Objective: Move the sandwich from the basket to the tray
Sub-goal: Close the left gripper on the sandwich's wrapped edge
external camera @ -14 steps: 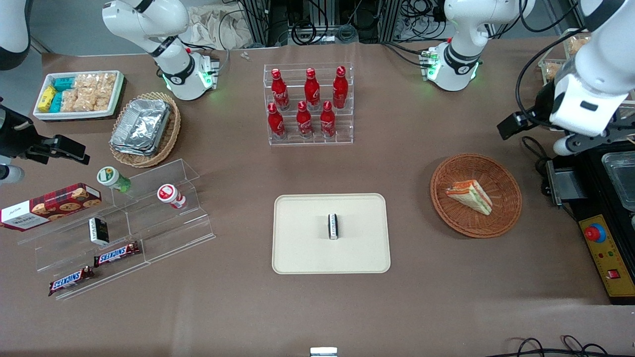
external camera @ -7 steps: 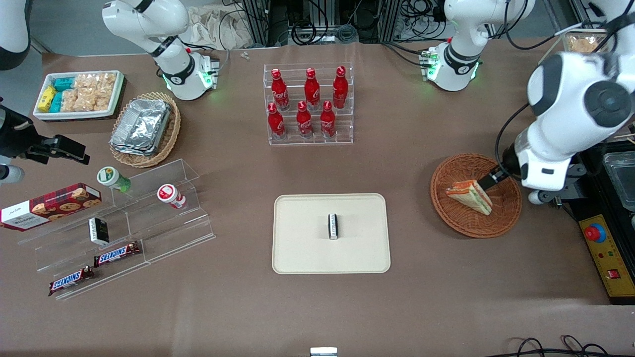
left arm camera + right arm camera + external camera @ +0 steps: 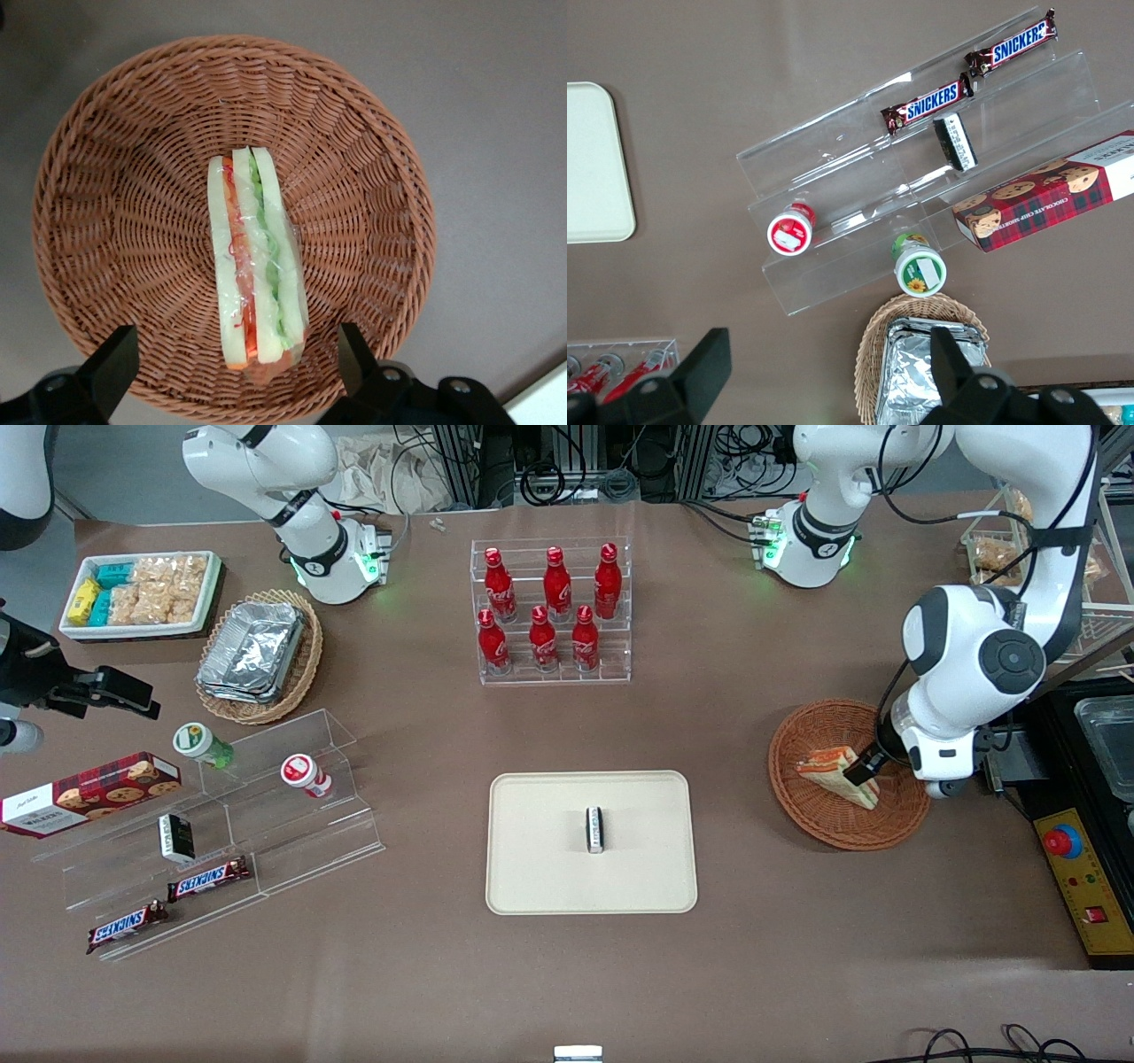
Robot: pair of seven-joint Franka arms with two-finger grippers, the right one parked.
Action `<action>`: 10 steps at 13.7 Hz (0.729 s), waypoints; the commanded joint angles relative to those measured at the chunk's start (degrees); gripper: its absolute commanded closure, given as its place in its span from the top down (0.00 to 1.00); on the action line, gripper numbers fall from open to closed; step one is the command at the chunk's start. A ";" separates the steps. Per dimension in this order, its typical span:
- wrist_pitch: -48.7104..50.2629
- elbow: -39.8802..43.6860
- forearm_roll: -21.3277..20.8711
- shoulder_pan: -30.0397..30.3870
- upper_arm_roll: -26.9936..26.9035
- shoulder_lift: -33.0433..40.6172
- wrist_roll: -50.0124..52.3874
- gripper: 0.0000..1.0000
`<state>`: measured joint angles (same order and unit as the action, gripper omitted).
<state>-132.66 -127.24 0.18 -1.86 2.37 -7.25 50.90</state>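
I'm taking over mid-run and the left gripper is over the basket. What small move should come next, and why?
Probably lower straight down. The gripper is open and above the sandwich, which lies in the basket with one finger to each side of its wide end. Nothing is gripped yet, and the tray waits with only a small box on it.

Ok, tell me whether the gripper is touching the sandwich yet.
Apart. In the left wrist view the gripper hangs open above the basket, and woven wicker shows between each finger and the sandwich.
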 commanded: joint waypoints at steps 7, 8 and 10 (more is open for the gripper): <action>-6.46 -0.38 0.00 -0.25 0.09 -8.74 3.06 0.92; -6.47 -0.38 0.00 -0.25 0.09 -8.66 3.06 0.50; -6.38 -0.03 -0.09 -0.25 0.17 -8.31 2.80 0.00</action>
<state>-138.18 -127.27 0.18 -1.90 2.45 -16.37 52.62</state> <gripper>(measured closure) 0.295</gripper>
